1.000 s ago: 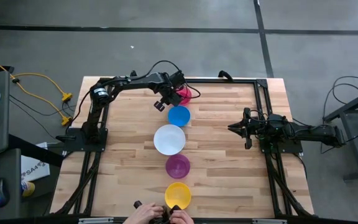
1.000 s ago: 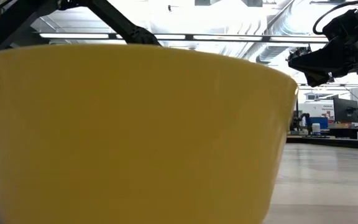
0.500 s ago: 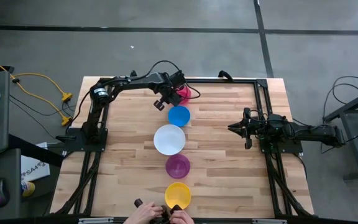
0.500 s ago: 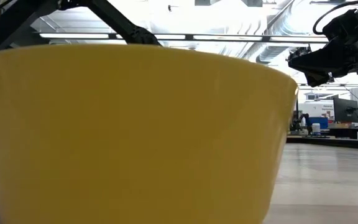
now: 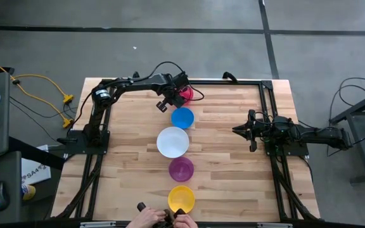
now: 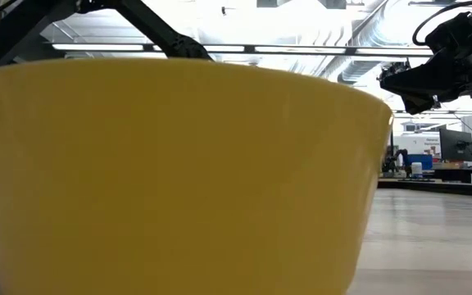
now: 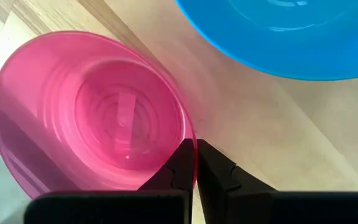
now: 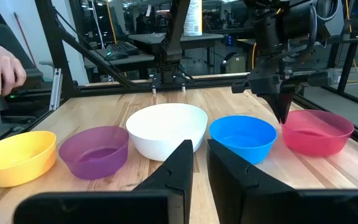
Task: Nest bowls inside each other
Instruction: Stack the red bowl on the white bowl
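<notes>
Left tool [image 7: 196, 163] clamped on the rim of the pink bowl [image 5: 188, 95] at the bench's [image 5: 233, 183] far end. Blue bowl [image 5: 182, 118], white bowl [image 5: 172, 142], purple bowl [image 5: 181, 169], yellow bowl [image 5: 181, 197] in a row. Right tool [image 5: 236, 130] hovers aside, narrow, empty.

pink bowl [image 7: 86, 112], blue bowl [image 8: 242, 135], white bowl [image 8: 166, 126]

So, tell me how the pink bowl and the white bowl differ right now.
The pink bowl is translucent and smaller; the white bowl is opaque and larger. The left gripper is shut on the pink bowl's rim; nothing touches the white bowl. The pink bowl ends the row; the white bowl sits mid-row. Both stand upright, empty.
</notes>
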